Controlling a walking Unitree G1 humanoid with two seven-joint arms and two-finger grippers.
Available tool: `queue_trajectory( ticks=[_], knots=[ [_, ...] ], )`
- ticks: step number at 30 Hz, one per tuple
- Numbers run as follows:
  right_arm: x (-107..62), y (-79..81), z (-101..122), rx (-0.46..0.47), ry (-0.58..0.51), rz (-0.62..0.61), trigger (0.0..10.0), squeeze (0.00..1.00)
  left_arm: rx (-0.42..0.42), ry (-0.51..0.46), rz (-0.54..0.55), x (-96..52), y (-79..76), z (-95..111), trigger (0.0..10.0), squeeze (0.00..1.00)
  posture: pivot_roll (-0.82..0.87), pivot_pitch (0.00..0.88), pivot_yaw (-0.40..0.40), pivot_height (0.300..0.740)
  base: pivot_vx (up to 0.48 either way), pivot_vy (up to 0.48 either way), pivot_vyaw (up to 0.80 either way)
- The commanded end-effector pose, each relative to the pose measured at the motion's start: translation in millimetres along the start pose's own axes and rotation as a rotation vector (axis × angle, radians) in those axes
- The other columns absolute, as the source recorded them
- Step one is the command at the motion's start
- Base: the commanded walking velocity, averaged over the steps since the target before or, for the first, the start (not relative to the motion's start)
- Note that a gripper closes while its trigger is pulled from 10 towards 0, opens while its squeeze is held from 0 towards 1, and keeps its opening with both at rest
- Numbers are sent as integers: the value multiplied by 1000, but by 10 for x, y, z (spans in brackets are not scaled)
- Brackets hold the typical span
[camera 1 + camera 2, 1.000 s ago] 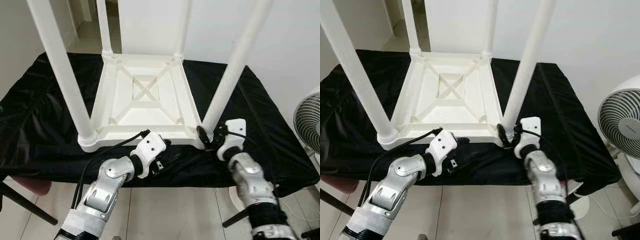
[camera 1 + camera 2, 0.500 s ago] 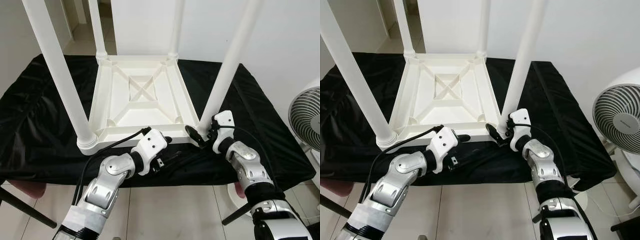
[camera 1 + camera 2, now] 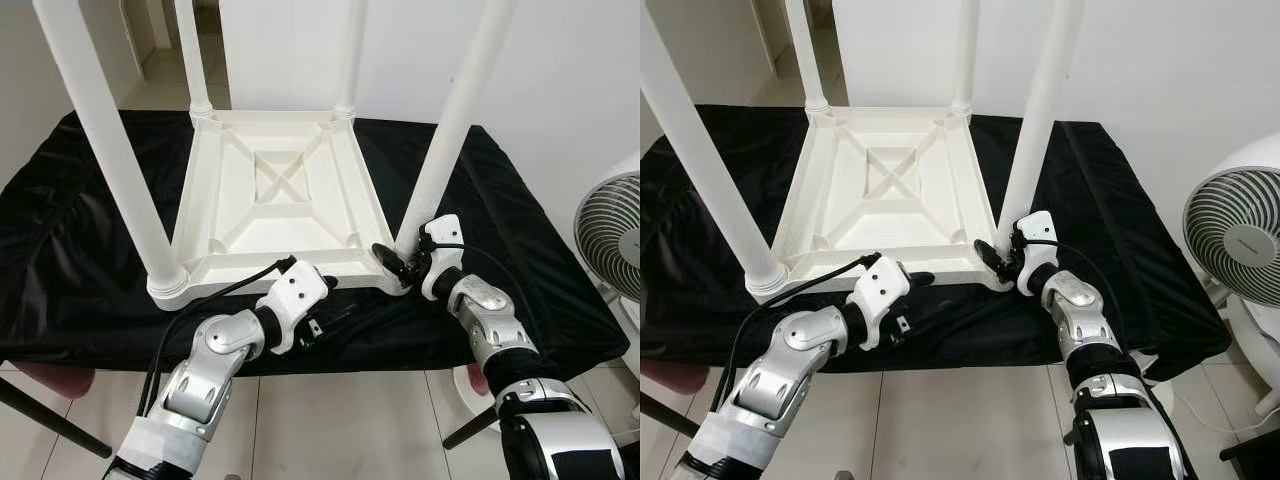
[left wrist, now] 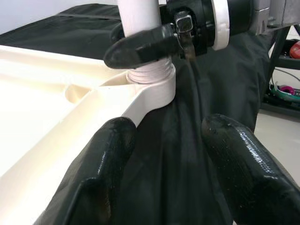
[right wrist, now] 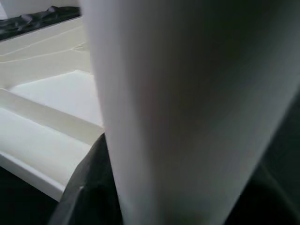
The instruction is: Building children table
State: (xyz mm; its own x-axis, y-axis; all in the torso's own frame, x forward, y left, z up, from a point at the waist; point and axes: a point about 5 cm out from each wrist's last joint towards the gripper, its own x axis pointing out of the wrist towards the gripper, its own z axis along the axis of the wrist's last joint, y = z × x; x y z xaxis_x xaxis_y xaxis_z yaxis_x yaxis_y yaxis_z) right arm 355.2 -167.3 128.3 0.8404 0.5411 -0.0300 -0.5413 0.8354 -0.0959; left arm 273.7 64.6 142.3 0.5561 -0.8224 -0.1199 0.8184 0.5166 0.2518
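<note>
A small white moulded-plastic children's table [image 3: 285,200] lies upside down on a bench covered in black cloth [image 3: 70,230], its ribbed underside facing up and its 4 round white legs standing upward. It sits just beyond both tools, with its near edge almost at the bench's front.

The right tool [image 3: 398,268] is at the base of the near right white tubular leg [image 3: 450,130], where that leg enters its corner socket. One black finger [image 4: 140,44] curves across the front of the leg just above the threaded collar, and the right wrist view looks straight onto the leg from very close. The tool appears clenched around the leg.

The left tool [image 3: 330,300] rests low over the cloth, just short of the table's near edge and to the left of the right tool. Its 2 black fingers are spread apart and grasp nothing.

The table looks light, hollow and stiff, with smooth glossy plastic that is likely slippery under hard fingers. The legs are long levers, so holding low near the socket probably gives the best control for twisting; the ribbed rim is the safer place to steady the tabletop. A white standing fan [image 3: 612,240] is well off to the right of the right tool.
</note>
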Motion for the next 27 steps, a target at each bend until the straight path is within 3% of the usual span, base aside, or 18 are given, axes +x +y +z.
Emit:
queue_trajectory(
  ticks=[1, 10, 11, 12, 17, 21, 27],
  knots=[
    [-33, 92, -164, 48, 51, 32, 0, 0, -11, -5, 18, 2, -23, 11, 10000, 0, 114, 12, -5, 740, 0, 0, 0],
    [-83, 70, -222, 56, 61, -18, 0, 0, -16, -8, 8, 31, -43, 19, 10000, 0, 100, 14, -4, 740, 0, 0, 0],
    [-84, 57, -248, 61, 79, -152, 0, 0, -18, -8, 7, 41, -37, 14, 10000, 0, 95, 10, -7, 740, 0, 0, 0],
    [-88, 64, -252, 66, 78, -191, 0, 0, -19, -8, 7, 44, -38, 11, 10000, 0, 93, 8, -7, 740, 0, 0, 0],
    [-92, 114, -277, 130, 77, -342, 0, 0, -20, -10, 8, 57, -34, 12, 10000, 0, 88, 6, -12, 740, 0, 0, 0],
    [-107, 128, -267, 128, 60, -435, 0, 0, -20, -11, 8, 66, -35, 14, 10000, 0, 86, 5, -14, 740, 0, 0, 0],
    [-118, 275, -238, 190, -1, -620, 0, 0, -19, -18, 10, 100, -26, 24, 10000, 0, 83, 0, -26, 740, 0, 0, 0]
  ],
)
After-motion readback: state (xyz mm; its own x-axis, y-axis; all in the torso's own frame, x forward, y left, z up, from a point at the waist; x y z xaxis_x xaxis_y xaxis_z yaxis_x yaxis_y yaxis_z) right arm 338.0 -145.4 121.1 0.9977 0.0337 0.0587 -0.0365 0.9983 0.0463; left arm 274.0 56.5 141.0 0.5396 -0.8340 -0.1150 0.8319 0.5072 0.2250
